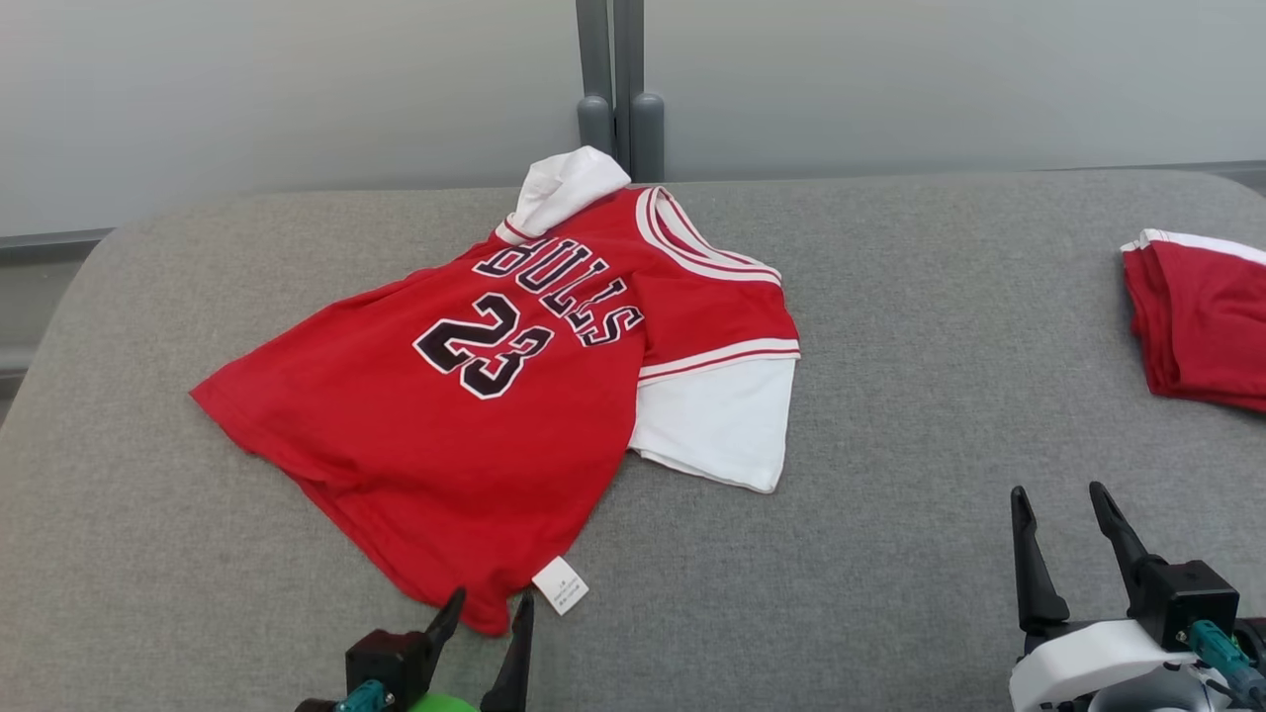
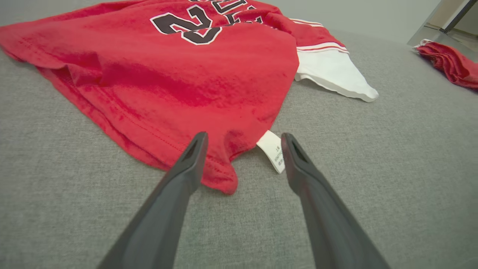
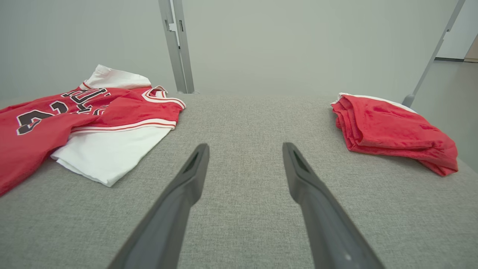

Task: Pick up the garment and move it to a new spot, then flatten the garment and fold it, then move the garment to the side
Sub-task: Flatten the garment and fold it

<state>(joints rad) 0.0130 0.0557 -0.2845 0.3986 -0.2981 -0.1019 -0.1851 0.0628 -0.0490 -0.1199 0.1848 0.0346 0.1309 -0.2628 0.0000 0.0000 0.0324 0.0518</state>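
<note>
The garment [image 1: 475, 396] is a red basketball jersey with white sleeves and a black number 23, lying spread at a slant on the grey cushioned surface [image 1: 890, 396]. Its hem corner with a white label [image 1: 560, 584] points toward me. My left gripper [image 1: 487, 611] stands open just at that hem corner, holding nothing; in the left wrist view the garment [image 2: 168, 74] lies ahead and its corner sits between the left gripper's [image 2: 242, 144] spread fingers. My right gripper [image 1: 1063, 506] is open over bare cushion at the lower right, with the garment [image 3: 74, 123] off to its left.
A second red garment [image 1: 1202, 316], folded, lies at the right edge of the surface, seen again as a red folded pile [image 3: 392, 130] and a red heap [image 2: 448, 63]. A grey post [image 1: 618, 89] stands behind the cushion, in front of a pale wall.
</note>
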